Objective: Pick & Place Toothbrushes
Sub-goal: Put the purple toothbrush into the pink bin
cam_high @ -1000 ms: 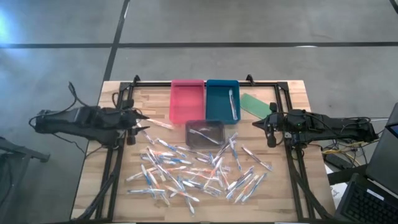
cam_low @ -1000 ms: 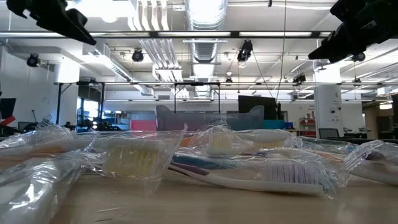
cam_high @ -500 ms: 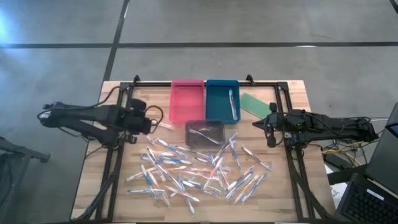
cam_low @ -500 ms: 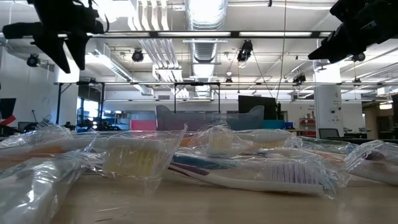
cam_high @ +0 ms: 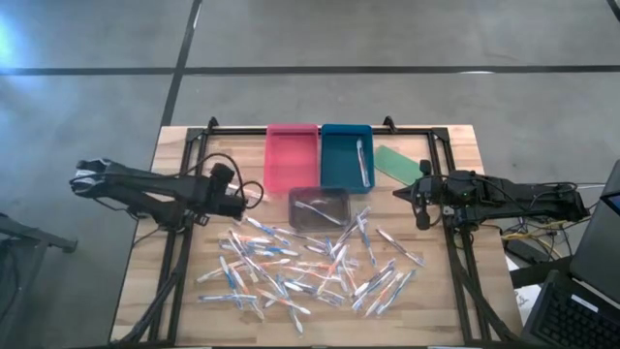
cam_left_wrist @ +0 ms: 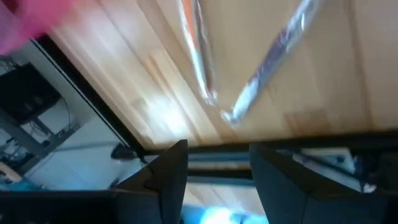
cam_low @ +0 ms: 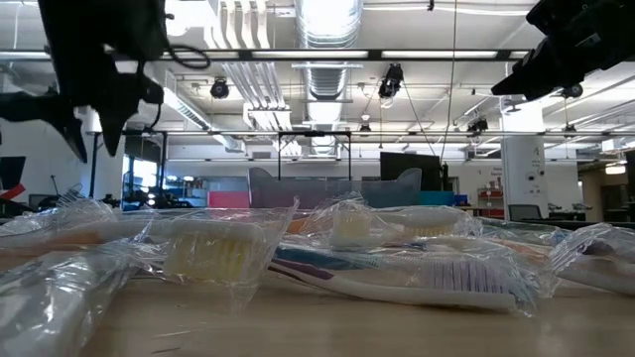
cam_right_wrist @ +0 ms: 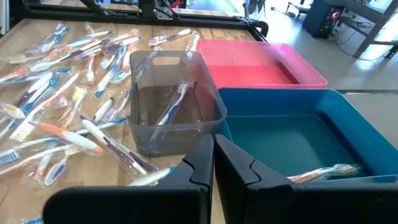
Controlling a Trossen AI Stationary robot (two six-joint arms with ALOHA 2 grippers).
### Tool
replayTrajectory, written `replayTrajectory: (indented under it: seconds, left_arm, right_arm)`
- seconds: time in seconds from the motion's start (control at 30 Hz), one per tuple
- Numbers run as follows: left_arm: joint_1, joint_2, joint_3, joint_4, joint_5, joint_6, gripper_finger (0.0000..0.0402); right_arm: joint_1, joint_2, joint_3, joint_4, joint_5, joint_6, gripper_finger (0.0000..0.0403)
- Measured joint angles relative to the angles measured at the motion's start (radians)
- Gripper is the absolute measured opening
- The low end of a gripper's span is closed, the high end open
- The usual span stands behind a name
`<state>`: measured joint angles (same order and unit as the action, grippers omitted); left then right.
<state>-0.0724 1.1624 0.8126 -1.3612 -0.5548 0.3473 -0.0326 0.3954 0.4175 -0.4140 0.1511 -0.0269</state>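
1. Dozens of toothbrushes lie scattered on the table's near half, awaiting sorting; one sits in the grey bin, one in the blue tray.
2. Left gripper hangs above the pile's far-left edge beside the pink tray, fingers apart, empty, seemingly lined up for a pick.
3. Right gripper waits near the green piece, fingers together, holding nothing.

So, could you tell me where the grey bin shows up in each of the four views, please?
High view: grey bin at table centre, just below the pink tray and blue tray.
Low view: its translucent outline sits mid-picture behind the wrapped toothbrushes.
Left wrist view: not in it.
Right wrist view: centre-left, one toothbrush inside.
Shared landmark: the pink tray beside it.
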Motion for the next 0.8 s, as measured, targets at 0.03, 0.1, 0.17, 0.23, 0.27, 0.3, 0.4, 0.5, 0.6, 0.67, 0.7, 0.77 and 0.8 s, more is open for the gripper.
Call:
replayTrajectory:
  seconds: [0.03, 0.1, 0.17, 0.23, 0.27, 0.3, 0.4, 0.5, 0.6, 0.67, 0.7, 0.77, 0.8]
  left_arm:
    - [0.002, 0.007, -0.017, 0.014, 0.000, 0.004, 0.0177]
    - [0.005, 0.015, -0.046, 0.050, 0.001, 0.022, 0.0177]
    - [0.011, 0.025, -0.074, 0.078, 0.001, 0.040, 0.0177]
    - [0.017, 0.038, -0.100, 0.115, 0.001, 0.066, 0.0177]
    - [0.021, 0.043, -0.109, 0.132, 0.002, 0.078, 0.0177]
    - [0.024, 0.049, -0.118, 0.148, 0.003, 0.086, 0.0177]
    - [0.034, 0.068, -0.137, 0.205, 0.015, 0.100, 0.0177]
    - [0.043, 0.086, -0.151, 0.266, 0.037, 0.130, 0.0177]
    - [0.053, 0.106, -0.161, 0.312, 0.061, 0.154, 0.0177]
    - [0.061, 0.122, -0.164, 0.320, 0.067, 0.167, 0.0177]
    - [0.066, 0.130, -0.164, 0.322, 0.067, 0.171, 0.0177]
    - [0.073, 0.143, -0.164, 0.325, 0.067, 0.174, 0.0177]
    - [0.077, 0.150, -0.164, 0.328, 0.068, 0.175, 0.0177]
  right_arm:
    - [0.000, 0.000, 0.000, 0.000, 0.000, 0.000, 0.0008]
    - [0.000, 0.000, 0.000, 0.000, 0.000, 0.000, 0.0008]
    - [0.000, 0.000, 0.000, 0.000, 0.000, 0.000, 0.0008]
    - [0.000, 0.000, 0.000, 0.000, 0.000, 0.000, 0.0008]
    - [0.000, 0.000, 0.000, 0.000, 0.000, 0.000, 0.0008]
    - [0.000, 0.001, 0.000, 0.000, 0.000, 0.000, 0.0008]
    - [0.000, 0.000, 0.000, 0.000, 0.000, 0.000, 0.0008]
    - [0.000, 0.000, 0.000, 0.000, 0.000, 0.000, 0.0008]
    - [0.000, 0.000, 0.000, 0.000, 0.000, 0.000, 0.0008]
    - [0.000, 0.000, 0.000, 0.000, 0.000, 0.000, 0.0008]
    - [0.000, 0.000, 0.000, 0.000, 0.000, 0.000, 0.0008]
    - [0.000, 0.000, 0.000, 0.000, 0.000, 0.000, 0.0008]
    - [0.000, 0.000, 0.000, 0.000, 0.000, 0.000, 0.0008]
